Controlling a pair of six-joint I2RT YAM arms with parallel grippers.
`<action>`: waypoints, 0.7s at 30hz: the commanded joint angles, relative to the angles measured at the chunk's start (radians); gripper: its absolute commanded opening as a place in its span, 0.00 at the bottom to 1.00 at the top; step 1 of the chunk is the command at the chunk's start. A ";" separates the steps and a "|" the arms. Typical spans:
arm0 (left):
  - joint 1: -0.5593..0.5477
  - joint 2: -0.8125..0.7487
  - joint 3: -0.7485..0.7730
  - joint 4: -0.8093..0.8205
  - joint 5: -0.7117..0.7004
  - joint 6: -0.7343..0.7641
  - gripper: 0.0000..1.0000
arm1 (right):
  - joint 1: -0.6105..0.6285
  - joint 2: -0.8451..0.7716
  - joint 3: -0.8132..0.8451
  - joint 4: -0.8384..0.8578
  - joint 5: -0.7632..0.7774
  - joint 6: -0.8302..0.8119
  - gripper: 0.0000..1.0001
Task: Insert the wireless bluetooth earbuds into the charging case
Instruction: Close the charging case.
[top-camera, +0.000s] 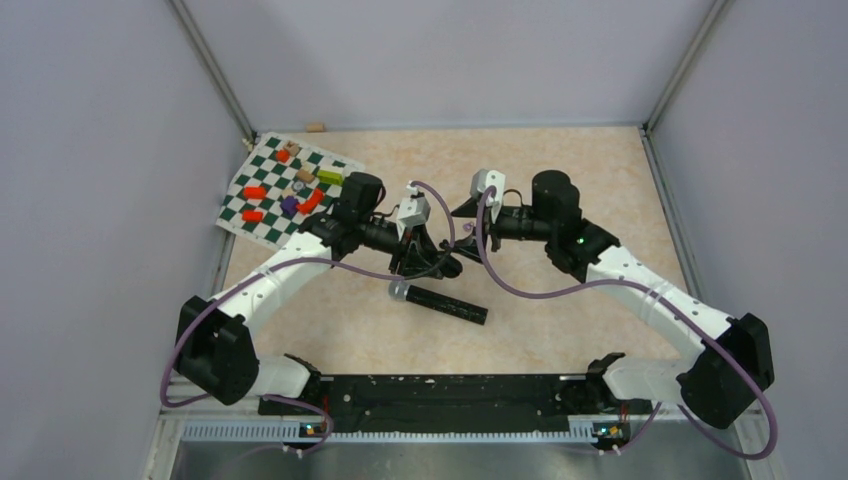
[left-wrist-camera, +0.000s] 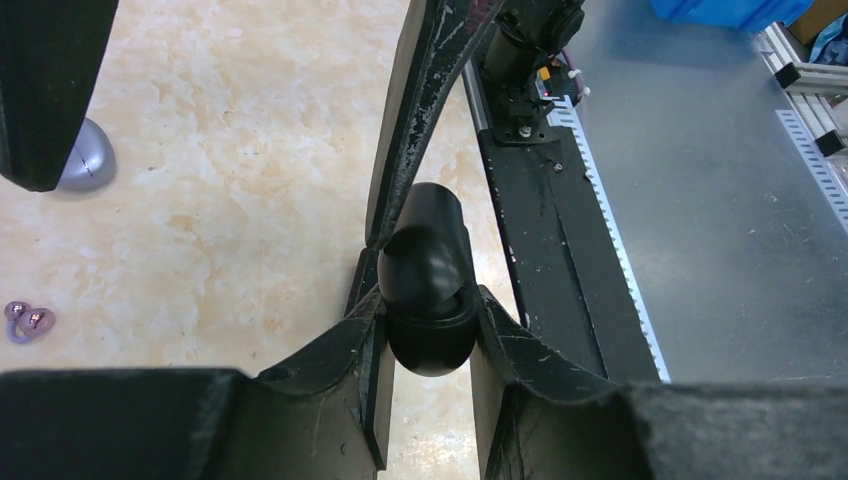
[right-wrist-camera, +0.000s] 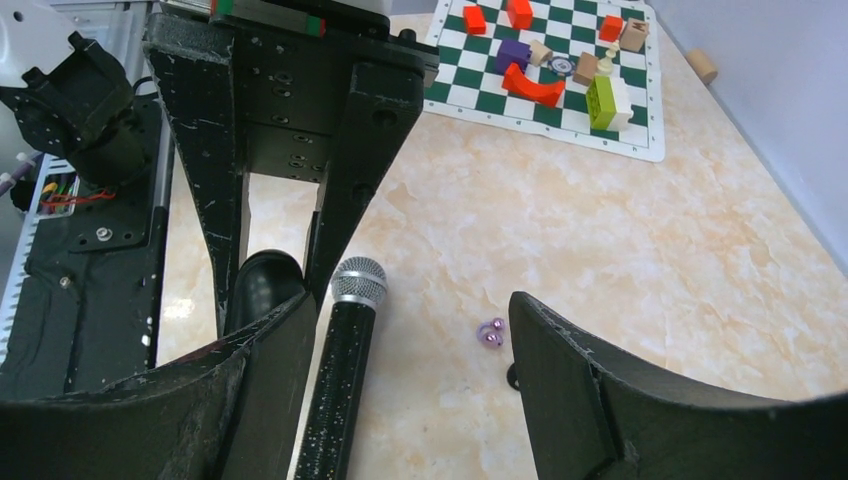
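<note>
Left fingers (left-wrist-camera: 335, 375) clamped on charging case (left-wrist-camera: 430, 275), lengthwise along them, right fingers (right-wrist-camera: 590, 400) apart near purple earbuds (right-wrist-camera: 491, 334)

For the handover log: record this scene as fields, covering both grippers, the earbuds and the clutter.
left gripper: shut on black rounded object
right gripper: open, holding nothing
purple earbuds: pair lying together on table, free
microphone: lying on table beside the earbuds
checkered mat: far left, carrying coloured blocks
</note>
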 joint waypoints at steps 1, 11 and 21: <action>-0.003 -0.026 0.046 0.015 0.010 -0.001 0.00 | 0.013 -0.028 0.023 0.051 0.018 -0.001 0.70; -0.004 -0.025 0.053 0.015 0.006 -0.007 0.00 | 0.013 -0.026 0.037 0.013 0.034 -0.028 0.69; -0.003 -0.031 0.048 0.014 0.003 -0.003 0.00 | 0.039 -0.002 0.057 -0.076 -0.084 -0.077 0.69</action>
